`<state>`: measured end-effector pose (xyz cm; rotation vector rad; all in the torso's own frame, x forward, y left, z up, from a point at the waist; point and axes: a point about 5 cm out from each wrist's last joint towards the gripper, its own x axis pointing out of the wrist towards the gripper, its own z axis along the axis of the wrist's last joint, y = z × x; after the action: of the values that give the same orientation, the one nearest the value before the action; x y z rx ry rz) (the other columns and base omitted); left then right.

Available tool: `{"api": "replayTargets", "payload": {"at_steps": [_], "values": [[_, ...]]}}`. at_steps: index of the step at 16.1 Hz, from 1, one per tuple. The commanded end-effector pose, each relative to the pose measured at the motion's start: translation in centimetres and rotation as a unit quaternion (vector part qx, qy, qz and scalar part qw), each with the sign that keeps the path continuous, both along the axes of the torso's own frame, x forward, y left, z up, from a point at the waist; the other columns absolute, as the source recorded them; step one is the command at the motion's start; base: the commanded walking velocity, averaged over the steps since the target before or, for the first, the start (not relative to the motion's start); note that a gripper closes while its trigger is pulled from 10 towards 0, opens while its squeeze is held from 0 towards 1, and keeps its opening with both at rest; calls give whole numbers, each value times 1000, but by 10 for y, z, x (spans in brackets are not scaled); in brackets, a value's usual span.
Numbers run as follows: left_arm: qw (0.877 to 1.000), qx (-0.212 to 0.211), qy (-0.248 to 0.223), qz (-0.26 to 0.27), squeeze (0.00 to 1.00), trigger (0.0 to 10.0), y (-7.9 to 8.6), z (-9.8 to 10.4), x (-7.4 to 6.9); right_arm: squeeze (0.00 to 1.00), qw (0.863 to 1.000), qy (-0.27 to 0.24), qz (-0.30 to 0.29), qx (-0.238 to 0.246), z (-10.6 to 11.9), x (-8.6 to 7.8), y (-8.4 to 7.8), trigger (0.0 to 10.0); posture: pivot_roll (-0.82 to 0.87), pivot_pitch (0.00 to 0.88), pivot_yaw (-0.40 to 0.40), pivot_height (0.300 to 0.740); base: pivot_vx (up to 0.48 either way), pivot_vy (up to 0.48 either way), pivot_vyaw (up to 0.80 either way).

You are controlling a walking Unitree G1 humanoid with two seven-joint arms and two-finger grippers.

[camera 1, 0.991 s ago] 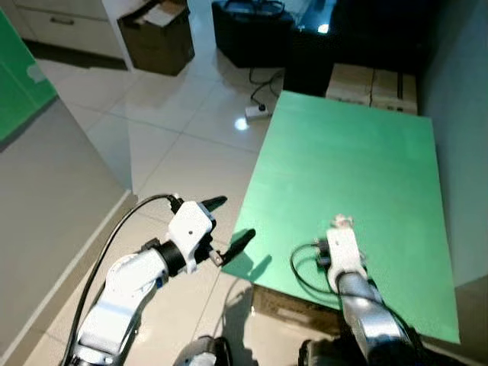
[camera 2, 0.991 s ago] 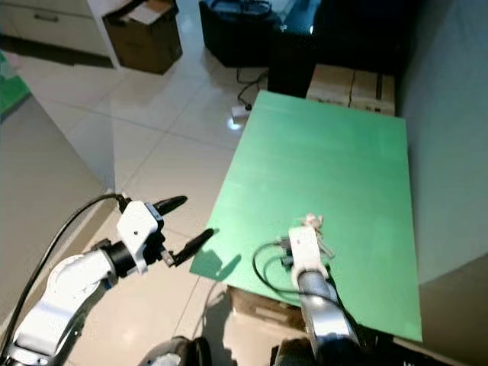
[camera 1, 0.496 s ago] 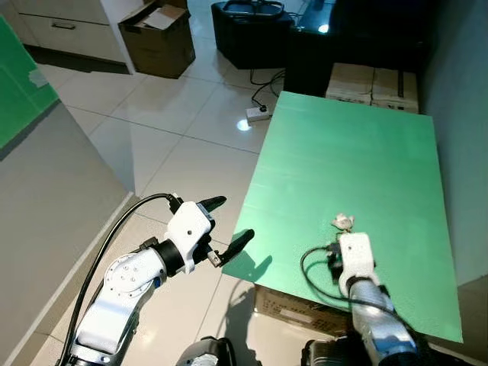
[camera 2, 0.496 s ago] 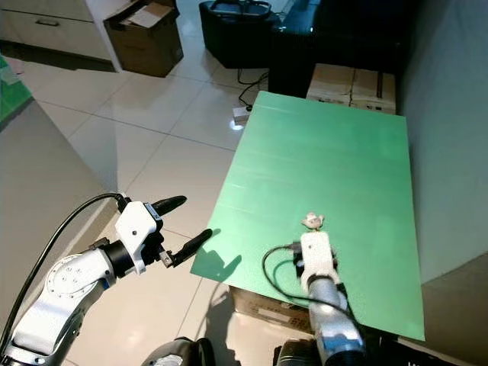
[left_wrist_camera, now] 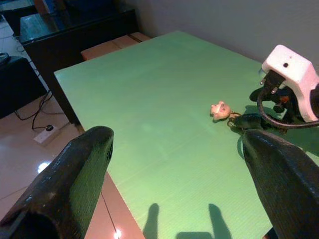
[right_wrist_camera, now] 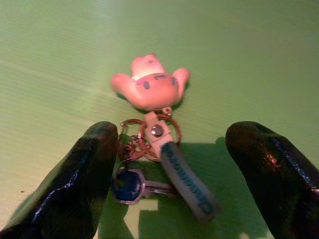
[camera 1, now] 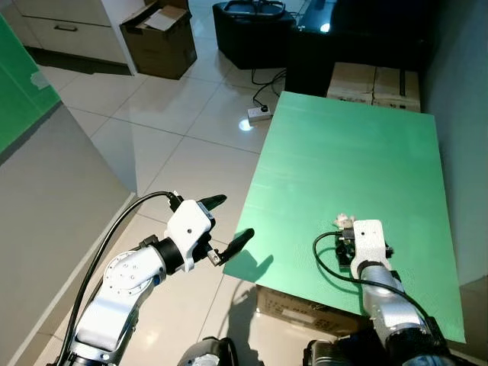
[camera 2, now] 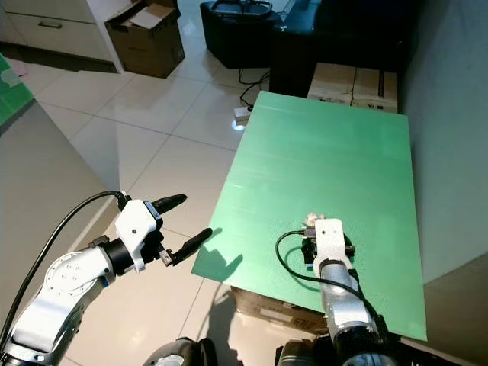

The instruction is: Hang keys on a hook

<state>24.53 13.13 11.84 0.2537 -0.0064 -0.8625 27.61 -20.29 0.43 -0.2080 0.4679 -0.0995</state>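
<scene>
The right gripper [right_wrist_camera: 169,164] has shifted right along the green table [camera 1: 343,152] over the past second and is now over the keys [right_wrist_camera: 157,149]. Its two black fingers [right_wrist_camera: 75,184] are spread apart, grasping nothing, one on each side of the bunch and low over the surface. Between them lie a blue-headed key, a grey strap and copper rings joined to a pink animal-shaped charm [right_wrist_camera: 149,87], all flat on the table near its front edge. The left gripper [camera 1: 227,223] hangs over the tiled floor [camera 1: 168,130] just off the table's near left corner, its fingers [left_wrist_camera: 65,184] also parted and empty, casting shadows on the green top. Beyond the table stand cardboard boxes [camera 1: 374,84] against dark furniture, a white power strip [camera 1: 258,114] with its cable on the tiles, and an open brown box [camera 1: 158,34] farther back.
</scene>
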Motion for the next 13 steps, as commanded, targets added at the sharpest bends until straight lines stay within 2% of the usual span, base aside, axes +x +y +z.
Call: {"api": "replayTargets", "payload": {"at_steps": [1, 5, 8, 13], "values": [[1000, 5, 4, 1, 0, 10000, 4, 0, 0, 0, 1000, 6, 3, 12, -3, -1, -2, 10000, -30, 137, 124, 740, 0, 0, 0], [1000, 7, 2, 2, 0, 10000, 5, 1, -2, 0, 997, 66, 44, 14, -13, -7, -3, 10000, -24, 141, 116, 740, 0, 0, 0], [1000, 7, -1, 3, 0, 10000, 5, 3, -1, 0, 996, 77, 49, 22, -16, -11, -2, 10000, -25, 141, 117, 740, 0, 0, 0], [1000, 5, -5, 6, 0, 10000, 5, 4, 0, 0, 996, 79, 29, 35, -15, -23, -13, 10000, -34, 143, 114, 740, 0, 0, 0]]}}
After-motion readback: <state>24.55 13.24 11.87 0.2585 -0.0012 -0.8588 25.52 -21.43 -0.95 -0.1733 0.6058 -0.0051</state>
